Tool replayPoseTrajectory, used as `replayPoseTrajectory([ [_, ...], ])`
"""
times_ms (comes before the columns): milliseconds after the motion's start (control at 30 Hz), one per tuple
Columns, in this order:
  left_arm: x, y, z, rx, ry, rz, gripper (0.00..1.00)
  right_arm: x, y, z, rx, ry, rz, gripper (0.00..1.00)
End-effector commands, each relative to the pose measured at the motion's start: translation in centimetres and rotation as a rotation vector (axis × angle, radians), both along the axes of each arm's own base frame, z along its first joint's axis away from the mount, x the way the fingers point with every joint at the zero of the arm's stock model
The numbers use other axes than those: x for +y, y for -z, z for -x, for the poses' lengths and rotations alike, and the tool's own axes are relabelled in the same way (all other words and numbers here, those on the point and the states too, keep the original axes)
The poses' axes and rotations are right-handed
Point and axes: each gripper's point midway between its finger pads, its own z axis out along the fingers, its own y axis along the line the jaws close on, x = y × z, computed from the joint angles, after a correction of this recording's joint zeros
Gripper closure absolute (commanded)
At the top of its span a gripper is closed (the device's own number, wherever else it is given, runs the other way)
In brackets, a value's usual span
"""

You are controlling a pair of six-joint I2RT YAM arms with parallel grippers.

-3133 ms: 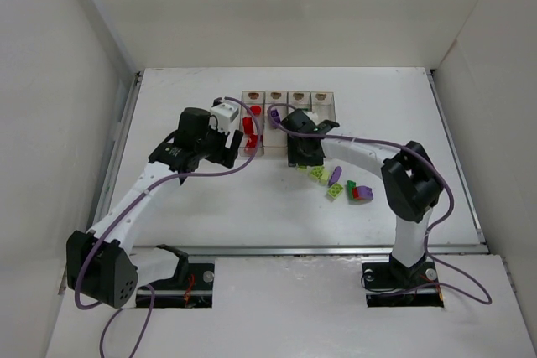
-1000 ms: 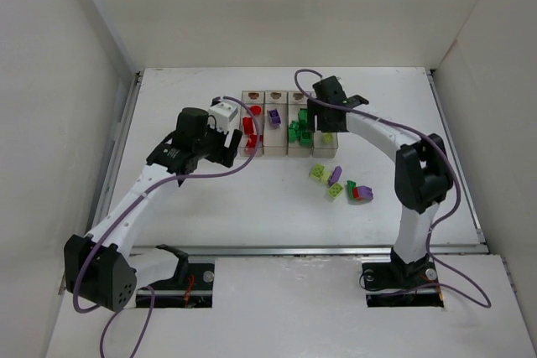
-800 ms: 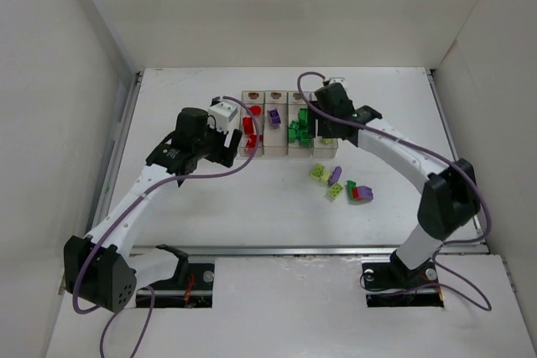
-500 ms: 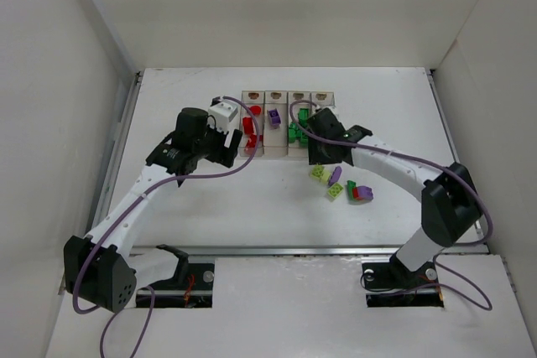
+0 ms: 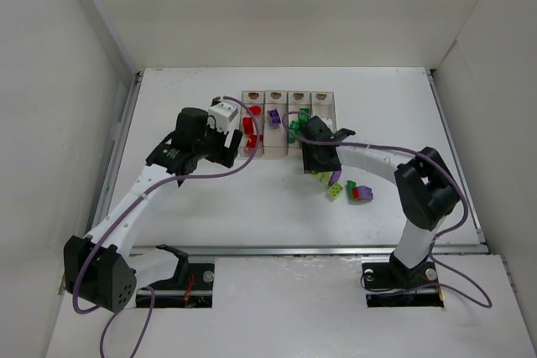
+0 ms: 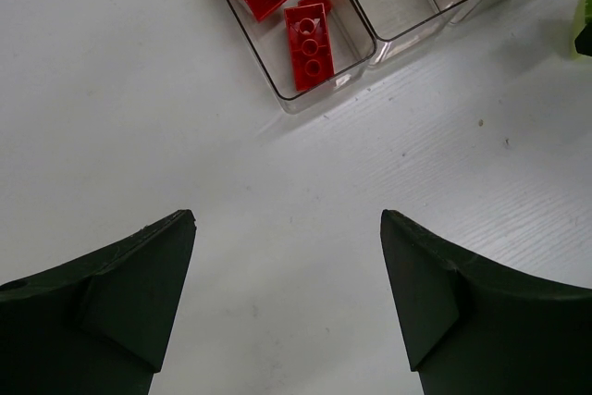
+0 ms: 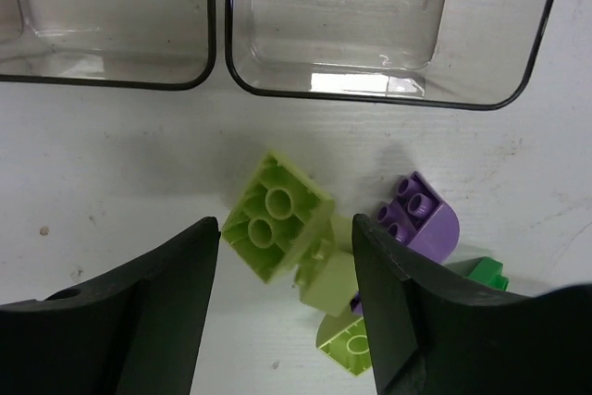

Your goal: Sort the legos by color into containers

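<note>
Just in front of the containers: right gripper straddling a yellow-green brick.
Jaws apart, one each side of the brick, not yet closed on it. Brick lies studs-down on the table, hollow side up, turned diagonal to the fingers. It looks light, rigid and smooth, so prob. slippery; best pinched across two flat opposite walls, not the corners. Other loose legos crowd it, incl. a purple brick just beside. Left gripper hangs apart and empty near the bin w/ red bricks.
</note>
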Motion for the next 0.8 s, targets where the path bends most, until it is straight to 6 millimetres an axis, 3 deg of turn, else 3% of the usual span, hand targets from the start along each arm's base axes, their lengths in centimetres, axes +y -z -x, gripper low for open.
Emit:
replayPoseTrajectory([
  [0,0.1,-0.7,-0.1,-0.028,-0.004,0.017,0.21,0.9,-0.7,-1.8,-0.066,0.022,-0.035,0.35],
  [200,0.1,-0.7,-0.1,-0.028,-0.004,0.017,0.21,1.4,0.7,-2.8,-0.054,-0.015,-0.005,0.36],
  [400,0.2,-1.0,0.0,-0.040,0.002,0.013,0.21,2.0,1.2,-2.3,-0.034,-0.051,-0.006,0.52],
  [467,0.2,-0.6,0.1,-0.031,0.002,0.010,0.21,2.5,1.0,-2.0,-0.037,-0.067,-0.022,0.62],
  [600,0.2,-0.6,0.1,-0.031,0.002,0.010,0.21,3.9,-1.6,-1.6,-0.080,-0.098,-0.078,0.88],
  [700,0.2,-0.6,0.1,-0.031,0.002,0.010,0.21,5.1,-3.2,-0.9,-0.100,-0.160,-0.111,0.98],
  [767,0.2,-0.3,0.1,-0.023,0.002,0.007,0.21,6.8,-6.5,-0.7,-0.163,-0.260,-0.192,0.98],
])
